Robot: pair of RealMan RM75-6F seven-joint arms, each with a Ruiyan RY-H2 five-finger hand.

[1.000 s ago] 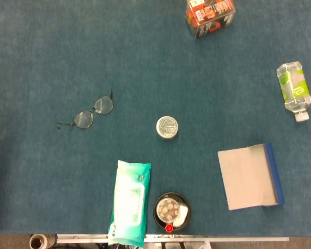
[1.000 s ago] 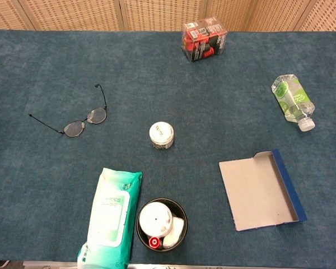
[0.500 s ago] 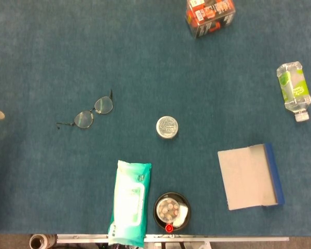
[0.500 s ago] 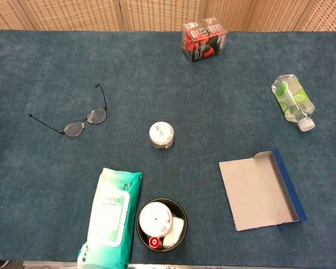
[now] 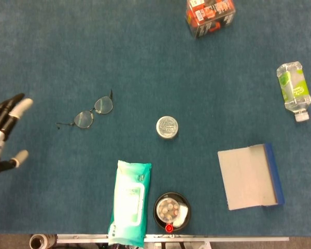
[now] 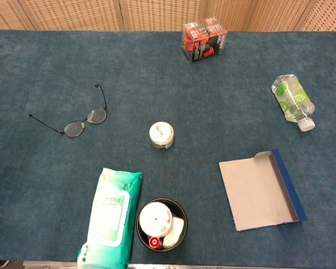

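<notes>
Left hand at the table's left edge, fingers spread and holding nothing, nearest thing the glasses lying flat just right of it; risk: thin wire arms could bend or skid if fingers press down on them

The head view looks straight down from high up; the chest view looks from lower, slanting forward. Both show the glasses and the blue table.

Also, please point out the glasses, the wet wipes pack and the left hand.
glasses (image 5: 95, 112), head view, on the bridge.
wet wipes pack (image 5: 129, 199), head view, on its white label.
left hand (image 5: 4, 132), head view, on its fingers.
</notes>
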